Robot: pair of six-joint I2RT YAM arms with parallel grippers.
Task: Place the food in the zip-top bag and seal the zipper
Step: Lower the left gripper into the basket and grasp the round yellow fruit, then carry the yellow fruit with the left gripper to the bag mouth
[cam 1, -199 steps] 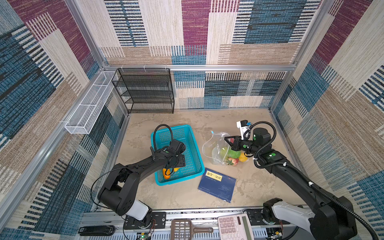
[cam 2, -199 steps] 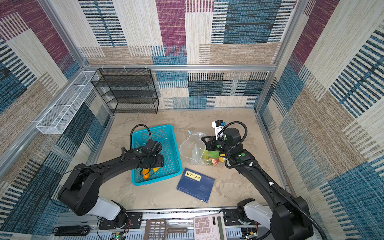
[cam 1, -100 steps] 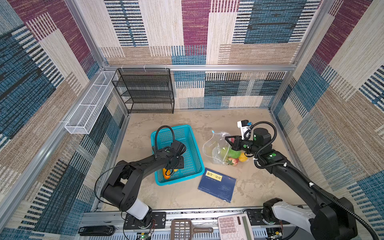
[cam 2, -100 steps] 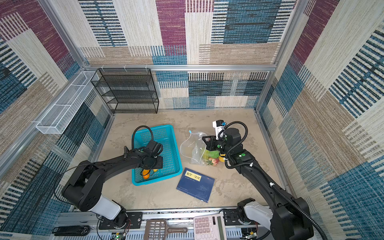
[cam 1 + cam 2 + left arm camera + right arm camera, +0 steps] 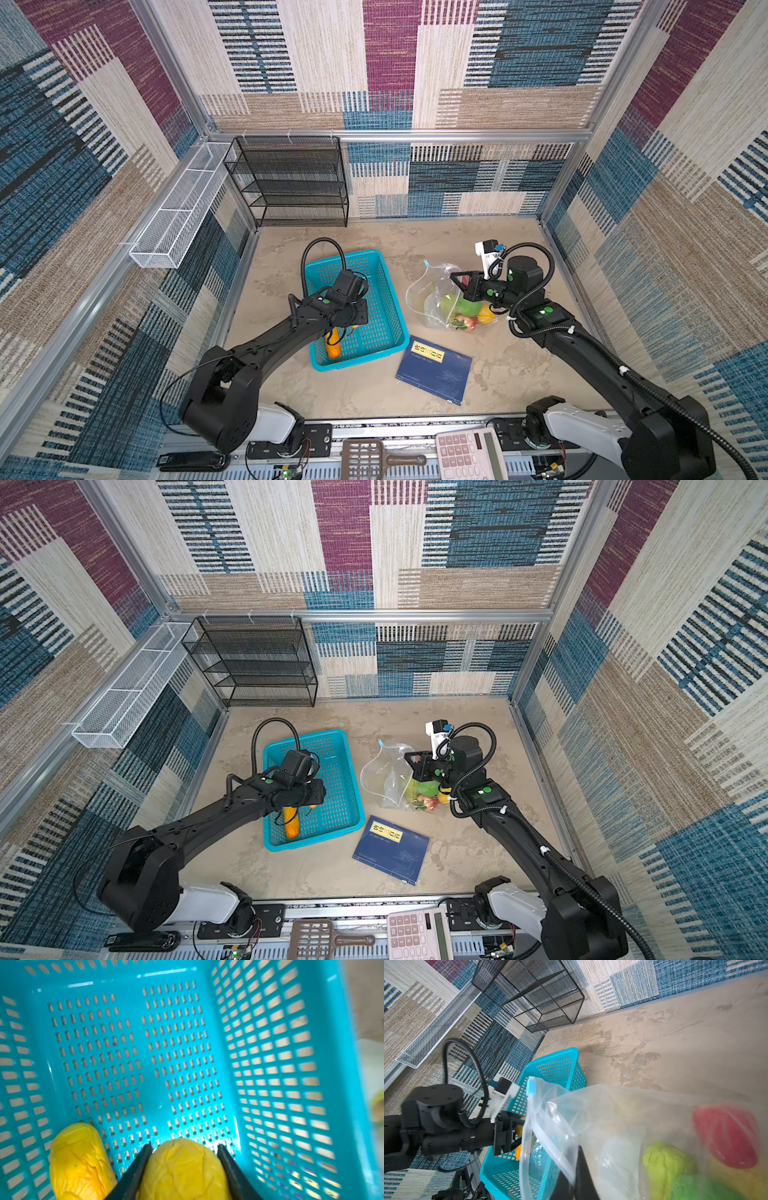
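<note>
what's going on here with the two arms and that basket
The left gripper is down in the teal basket, its fingers pressed against both sides of a yellow food piece. A second yellow-orange piece lies beside it. The right gripper is shut on the rim of the zip-top bag, holding its mouth up and open. Green, red and yellow food already sits in the bag, and the zipper is not sealed.

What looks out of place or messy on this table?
Nothing is spilled or broken. The one stray thing is the dark blue booklet, lying at a slant near the teal perforated basket and the clear plastic zip-top bag. It has no visible link to either.
</note>
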